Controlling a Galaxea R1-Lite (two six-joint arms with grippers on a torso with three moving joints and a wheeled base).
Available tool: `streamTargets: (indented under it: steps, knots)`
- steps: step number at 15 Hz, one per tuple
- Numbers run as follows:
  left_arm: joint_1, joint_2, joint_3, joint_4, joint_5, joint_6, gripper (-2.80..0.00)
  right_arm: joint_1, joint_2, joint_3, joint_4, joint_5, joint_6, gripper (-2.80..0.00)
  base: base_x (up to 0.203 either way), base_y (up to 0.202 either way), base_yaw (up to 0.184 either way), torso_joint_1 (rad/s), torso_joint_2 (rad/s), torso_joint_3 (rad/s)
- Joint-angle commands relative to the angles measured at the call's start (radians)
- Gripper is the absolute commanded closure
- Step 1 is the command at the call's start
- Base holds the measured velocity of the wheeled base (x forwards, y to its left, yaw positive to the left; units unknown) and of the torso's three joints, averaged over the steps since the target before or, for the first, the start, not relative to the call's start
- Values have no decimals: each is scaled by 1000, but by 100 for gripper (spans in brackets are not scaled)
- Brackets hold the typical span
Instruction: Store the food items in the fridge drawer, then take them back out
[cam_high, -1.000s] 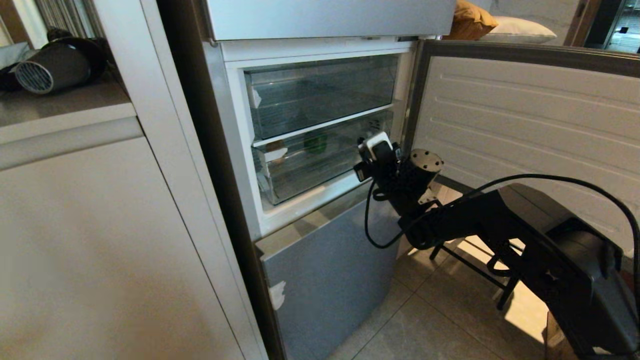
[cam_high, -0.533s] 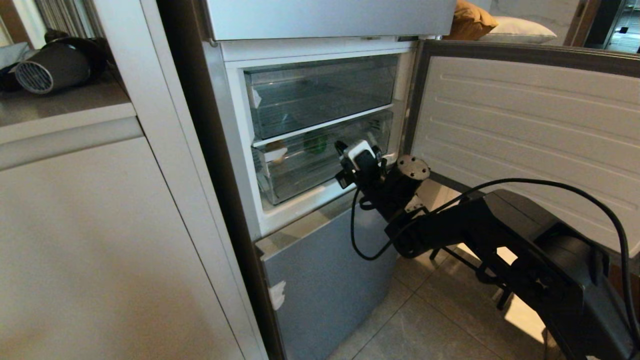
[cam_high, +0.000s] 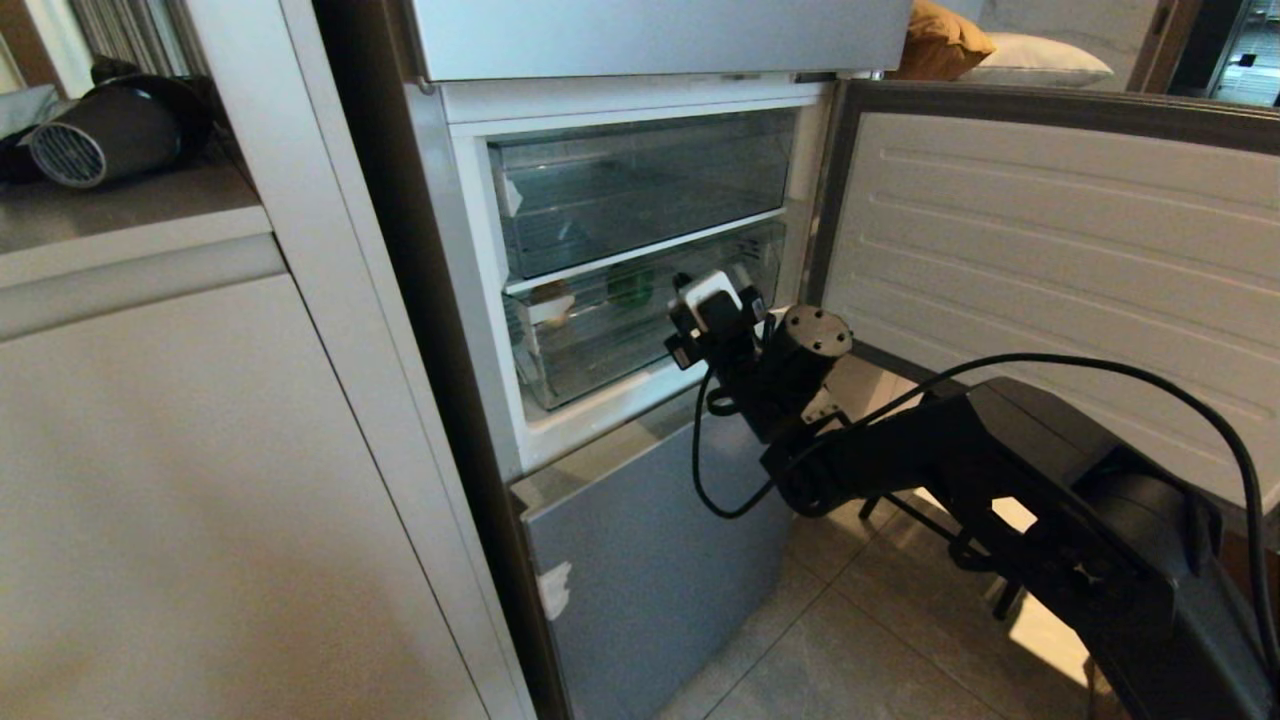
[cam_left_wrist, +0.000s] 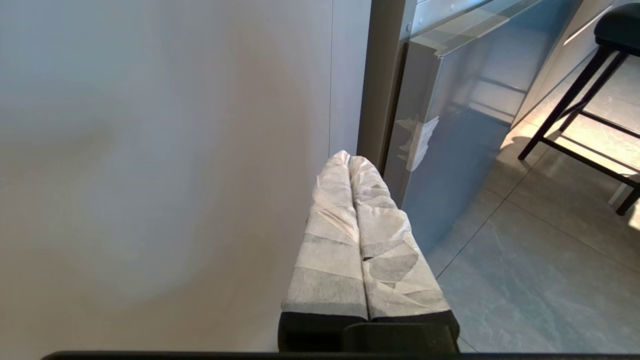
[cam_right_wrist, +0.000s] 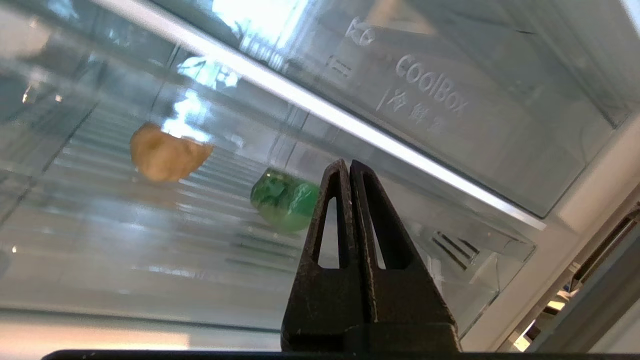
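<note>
Fingers pressed together and empty, the right gripper (cam_right_wrist: 349, 172) had swung leftward across the shut fridge drawer (cam_high: 640, 335), where the potato (cam_right_wrist: 167, 157) and pepper (cam_right_wrist: 282, 200) lay; reopening seemed next. The left gripper (cam_left_wrist: 350, 162) hung shut beside the cabinet (cam_left_wrist: 150, 150).

- Bell pepper (cam_right_wrist: 282, 206): glossy green, mottled.
- Potato-like lump (cam_right_wrist: 165, 156): tan-brown.
- Fridge drawer (cam_high: 600, 340): clear, ridged floor.
- Right end effector (cam_right_wrist: 349, 170): black.
- Left end effector (cam_left_wrist: 350, 165): white wrapping.
- Fridge (cam_high: 650, 560): silver-grey.

I'm getting dim, warm light over the cabinet (cam_high: 200, 480), a sunlit patch on the floor (cam_high: 1040, 610) at right, and white glare streaking the clear fridge drawer (cam_right_wrist: 150, 280), edges bowed.
</note>
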Motion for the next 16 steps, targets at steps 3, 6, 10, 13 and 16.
streamTargets:
  steps: [3,6,10,13,16]
  knots:
    - [0,0,1,0,0,-1,0,-12,-21,-24,-8,-14,-4,0,0,0,0,0,0,0]
    - [0,0,1,0,0,-1,0,-51,-24,-84,-14,-10,0,0,0,0,0,0,0,0]
    - [0,0,-1,0,0,-1,0,-72,-61,-93,-14,-12,-5,0,0,0,0,0,0,0]
    - [0,0,-1,0,0,-1,0,-80,-83,-86,-17,-12,-10,-280,0,0,0,0,0,0]
    - [0,0,-1,0,0,-1,0,-88,-85,-83,-24,-4,-10,-280,0,0,0,0,0,0]
